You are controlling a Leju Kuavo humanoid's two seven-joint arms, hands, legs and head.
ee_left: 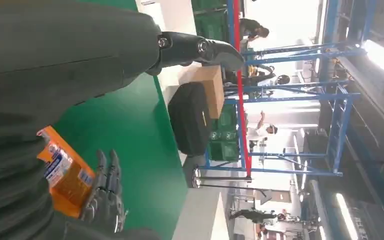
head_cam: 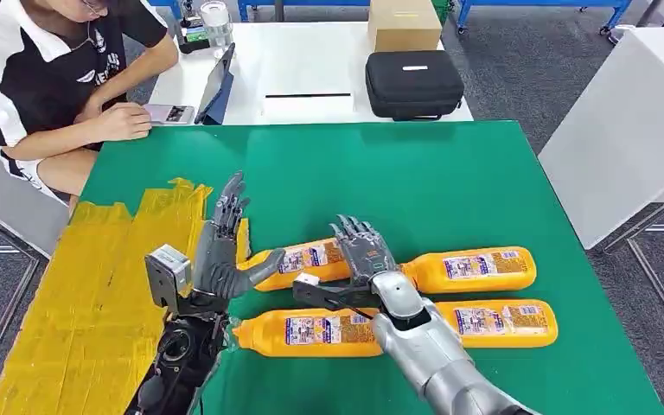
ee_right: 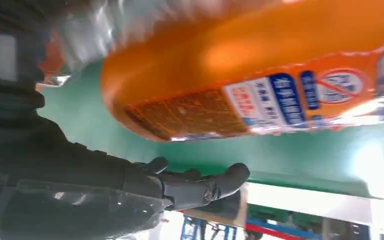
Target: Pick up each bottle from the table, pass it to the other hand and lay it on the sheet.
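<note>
Bottles: you have four orange ones lying on the green worktop (head_cam: 450, 173). Your right hand (head_cam: 365, 252), fingers spread wide, rests over the upper-left bottle (head_cam: 298, 259). Your left hand (head_cam: 223, 246) stands open and empty beside the yellow sheet (head_cam: 95, 294).

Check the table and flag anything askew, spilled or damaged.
Nothing spilled or broken. The yellow sheet is a wrinkled patchwork of tape with ragged edges, overhanging the green table at its corner. All four orange bottles lie flat, none on the sheet.
</note>
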